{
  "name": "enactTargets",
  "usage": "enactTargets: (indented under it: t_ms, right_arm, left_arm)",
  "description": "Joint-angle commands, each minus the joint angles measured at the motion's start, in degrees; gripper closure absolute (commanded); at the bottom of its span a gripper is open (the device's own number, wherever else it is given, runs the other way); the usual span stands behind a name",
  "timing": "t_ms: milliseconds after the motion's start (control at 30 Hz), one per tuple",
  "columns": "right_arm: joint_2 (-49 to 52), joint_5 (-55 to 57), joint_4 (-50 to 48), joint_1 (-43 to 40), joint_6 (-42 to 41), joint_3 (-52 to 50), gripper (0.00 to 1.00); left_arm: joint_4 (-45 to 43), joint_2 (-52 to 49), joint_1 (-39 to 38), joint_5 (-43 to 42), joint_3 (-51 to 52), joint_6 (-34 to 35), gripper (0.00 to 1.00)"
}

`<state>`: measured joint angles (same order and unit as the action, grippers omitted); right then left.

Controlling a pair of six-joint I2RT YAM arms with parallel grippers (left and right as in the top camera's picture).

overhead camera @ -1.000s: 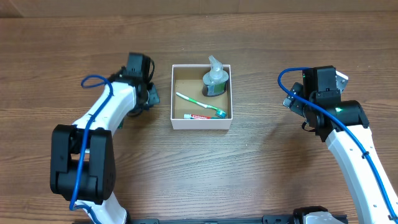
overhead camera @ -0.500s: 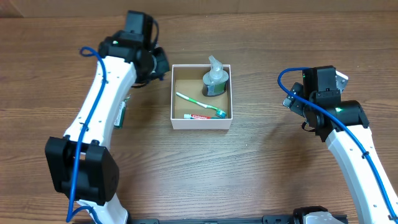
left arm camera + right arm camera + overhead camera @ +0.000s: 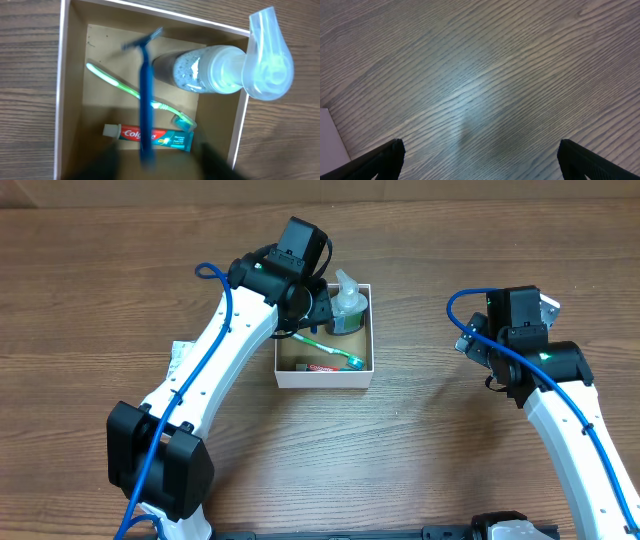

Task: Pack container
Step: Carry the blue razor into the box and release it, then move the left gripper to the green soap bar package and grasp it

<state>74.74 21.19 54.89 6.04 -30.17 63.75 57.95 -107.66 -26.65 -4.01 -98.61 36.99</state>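
Table [image 3: 420, 460]: I see bare wood all round | container [image 3: 322, 380]: centre-rear, rim uncovered except at left | left gripper [image 3: 150, 165]: over its interior, letting go of a blue razor [image 3: 145, 100] | inside: 1 pump bottle [image 3: 225, 70], toothbrush [image 3: 125, 89], toothpaste [image 3: 150, 136] | right gripper [image 3: 480, 160]: jaws parted, over bare wood, well apart

Matt cardboard container [image 3: 62, 100], translucent plastic bottle [image 3: 235, 70], grained wood table [image 3: 485, 75], glossy blue razor [image 3: 146, 100]
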Motion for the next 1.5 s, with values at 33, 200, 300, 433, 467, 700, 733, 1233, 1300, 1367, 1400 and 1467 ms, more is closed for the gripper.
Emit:
enactTargets:
  t_ms: [33,200,300,433,467,700,733,1233,1300,1367,1400,1467]
  right_arm:
    - [-0.68,0.39,-0.33,0.0,-0.24,0.61,0.0]
    - [-0.68,0.39,-0.33,0.0,-0.22,0.61,0.0]
    - [-0.68,0.39,-0.33,0.0,-0.24,0.61,0.0]
    - [-0.68,0.39,-0.33,0.0,-0.24,0.61,0.0]
    - [-0.68,0.39,-0.33,0.0,-0.22,0.61,0.0]
    - [-0.68,0.39,-0.31,0.0,-0.24,0.61,0.0]
    - [-0.68,0.39,-0.33,0.0,-0.24,0.61,0.0]
    - [-0.68,0.39,-0.33,0.0,-0.24,0.61,0.0]
    - [-0.68,0.39,-0.33,0.0,-0.22,0.61,0.0]
    - [-0.68,0.39,-0.33,0.0,-0.24,0.61,0.0]
    - [-0.68,0.39,-0.33,0.0,-0.24,0.61,0.0]
    - [-0.68,0.39,-0.33,0.0,-0.24,0.61,0.0]
  left_arm:
    - [0.52,-0.33,0.52,1.68,-1.18,0.59,0.32]
    - [4.17,-0.24,4.66,3.32,-1.38,-2.38,0.05]
    - [10.58,-0.24,10.32,5.55,-1.38,-3.41,0.0]
    - [16.65,-0.24,17.77,13.14,-1.25,-6.95,0.0]
    - [17.59,-0.24,19.74,15.17,-1.22,-7.98,0.0]
    - [16.68,-0.26,28.48,16.46,1.86,-16.13,0.0]
    - [16.0,-0.26,29.59,16.44,3.23,-17.86,0.0]
    - [-6.69,-0.28,34.88,2.05,25.79,-43.93,0.0]
    - [-8.11,-0.28,34.93,2.05,26.1,-44.13,0.0]
    - [-9.55,-0.31,34.91,1.99,26.34,-44.68,0.0]
    - [-10.19,-0.35,34.91,2.03,26.51,-45.13,0.0]
    - [-10.88,-0.46,34.91,2.03,26.77,-46.23,0.0]
